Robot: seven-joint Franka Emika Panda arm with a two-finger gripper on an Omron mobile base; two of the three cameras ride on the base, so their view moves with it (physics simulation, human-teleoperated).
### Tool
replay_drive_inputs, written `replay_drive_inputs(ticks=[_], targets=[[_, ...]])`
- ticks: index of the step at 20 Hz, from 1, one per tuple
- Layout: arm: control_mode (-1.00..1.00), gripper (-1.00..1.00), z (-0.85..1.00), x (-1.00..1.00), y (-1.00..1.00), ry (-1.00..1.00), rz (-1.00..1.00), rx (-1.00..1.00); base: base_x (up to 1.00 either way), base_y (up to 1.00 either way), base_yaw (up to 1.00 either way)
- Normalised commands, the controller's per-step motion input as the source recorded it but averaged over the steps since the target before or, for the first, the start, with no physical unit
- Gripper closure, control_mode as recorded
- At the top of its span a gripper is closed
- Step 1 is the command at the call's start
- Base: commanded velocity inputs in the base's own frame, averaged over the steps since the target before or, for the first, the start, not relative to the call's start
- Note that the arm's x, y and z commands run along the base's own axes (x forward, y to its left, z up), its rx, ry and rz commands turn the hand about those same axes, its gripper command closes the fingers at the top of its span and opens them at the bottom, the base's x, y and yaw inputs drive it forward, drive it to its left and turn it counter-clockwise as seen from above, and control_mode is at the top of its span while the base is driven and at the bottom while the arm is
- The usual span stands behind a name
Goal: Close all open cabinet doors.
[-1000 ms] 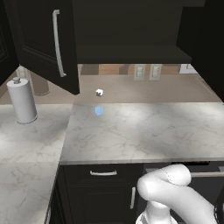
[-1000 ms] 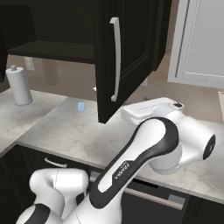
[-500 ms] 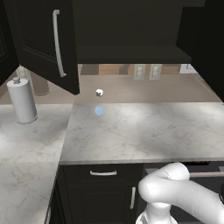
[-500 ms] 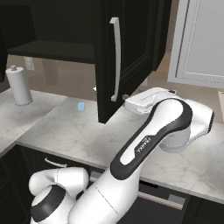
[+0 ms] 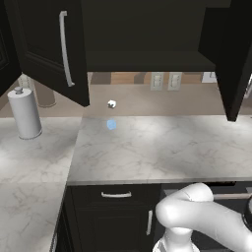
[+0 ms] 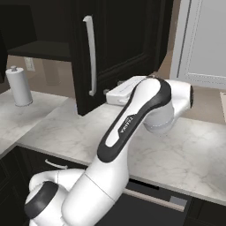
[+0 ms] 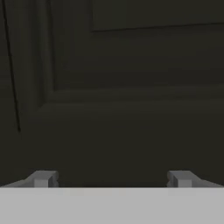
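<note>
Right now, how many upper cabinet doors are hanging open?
2. The left door swings out above the paper towel roll; the right door hangs open by the pincer. Others may be out of frame.

Paper-towel roll (image 5: 23, 113) on marble counter (image 5: 157, 147)

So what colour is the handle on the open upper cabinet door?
Silver, against the black cabinet door; the handle shows best in the right base view.
</note>
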Motion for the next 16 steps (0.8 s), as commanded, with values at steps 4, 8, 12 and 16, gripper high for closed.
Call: replay_drive_inputs(ticks=[4,8,12,16], targets=[[-1.00,-1.00,0.12,0.03,0.90,-0.03,0.00,-0.11,0.00,0.00,0.00],[-1.00,-1.00,0.06,0.20,0.87,-0.01,0.00,-0.10,0.00,0.00,0.00],[-1.00,-1.00,0.00,0.36,0.75,0.00,0.00,-0.08,0.00,0.00,0.00],[-1.00,-1.00,0.00,0.52,0.58,0.00,0.00,-0.04,0.00,0.00,0.00]])
